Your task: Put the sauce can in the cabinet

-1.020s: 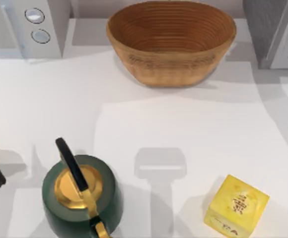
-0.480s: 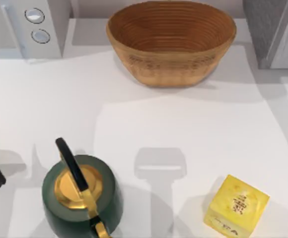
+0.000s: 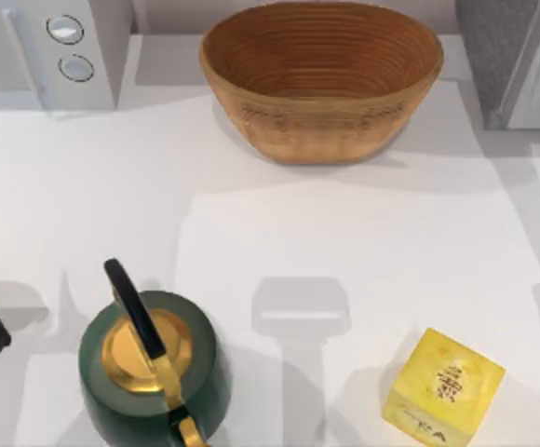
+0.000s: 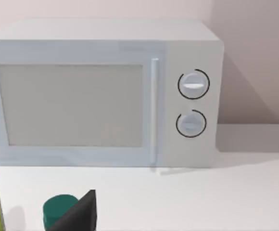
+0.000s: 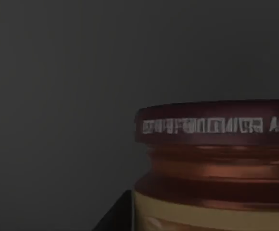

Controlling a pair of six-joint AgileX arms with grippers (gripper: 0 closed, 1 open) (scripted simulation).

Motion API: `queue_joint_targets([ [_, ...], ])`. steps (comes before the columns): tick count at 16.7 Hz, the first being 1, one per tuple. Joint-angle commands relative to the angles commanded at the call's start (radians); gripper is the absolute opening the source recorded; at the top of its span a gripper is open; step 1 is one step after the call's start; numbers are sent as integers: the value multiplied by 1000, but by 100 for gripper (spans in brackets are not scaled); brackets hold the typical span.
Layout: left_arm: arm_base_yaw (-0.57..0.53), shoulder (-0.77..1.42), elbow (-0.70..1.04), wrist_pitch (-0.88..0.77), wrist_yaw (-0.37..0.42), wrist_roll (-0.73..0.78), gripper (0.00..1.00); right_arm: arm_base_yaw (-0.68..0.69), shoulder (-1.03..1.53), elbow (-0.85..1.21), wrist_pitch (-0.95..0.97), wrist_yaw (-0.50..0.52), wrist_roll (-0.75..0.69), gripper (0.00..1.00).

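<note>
Surroundings: basket (image 3: 321, 79), kettle (image 3: 154, 368), yellow box (image 3: 442, 386) left of cabinet (image 3: 517, 60) | sauce can (image 5: 216, 163) close before my right wrist camera, dim grey behind | right pincer grip: cannot tell

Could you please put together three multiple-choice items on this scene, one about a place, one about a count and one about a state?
1. Where on the table does the yellow box stand in the top view?
A. near right
B. far left
C. inside the basket

2. How many round knobs has the microwave?
A. one
B. two
C. four

3. What lies in the basket?
A. the kettle
B. the yellow box
C. nothing

Key: 1 A, the box stands at the top view's lower right. 2 B, two knobs sit one above the other beside the door. 3 C, its ribbed inside is bare, and the kettle stands at the near left.
</note>
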Motion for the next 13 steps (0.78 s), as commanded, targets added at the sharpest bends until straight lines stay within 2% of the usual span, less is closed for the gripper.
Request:
queue_joint_targets([
  [9, 0, 0, 0, 0, 0, 0, 100, -16, 86, 71, 18, -15, 1, 0],
  [13, 0, 0, 0, 0, 0, 0, 100, -16, 86, 71, 18, -15, 1, 30],
])
